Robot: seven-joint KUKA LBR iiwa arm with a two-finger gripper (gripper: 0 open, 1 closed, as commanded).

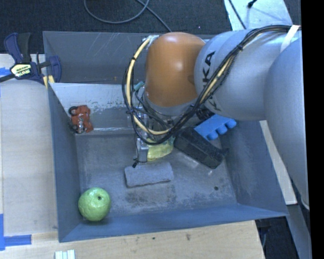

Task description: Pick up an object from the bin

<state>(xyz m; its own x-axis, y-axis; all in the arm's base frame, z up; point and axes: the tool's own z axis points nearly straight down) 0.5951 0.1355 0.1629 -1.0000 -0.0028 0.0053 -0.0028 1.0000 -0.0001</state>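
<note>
Looming closest, the arm's smooth orange cover [173, 69] hung over a grey metal bin [65, 173] with a scuffed, dusty bottom; dark floor lay beyond its far rim. The gripper [143, 153] stood near the bin's middle, just beside a yellow lump [162, 150], at the far edge of a flat grey pad [148, 174]; wide or narrow, I could not tell. A glossy green apple [94, 204] lay in the near-left corner, and a black block [203, 147] lay toward the right wall.

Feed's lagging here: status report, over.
Gripper low at mid-bin, beside yellow thing. Grey pad just in front. Black block close on the right.
</note>
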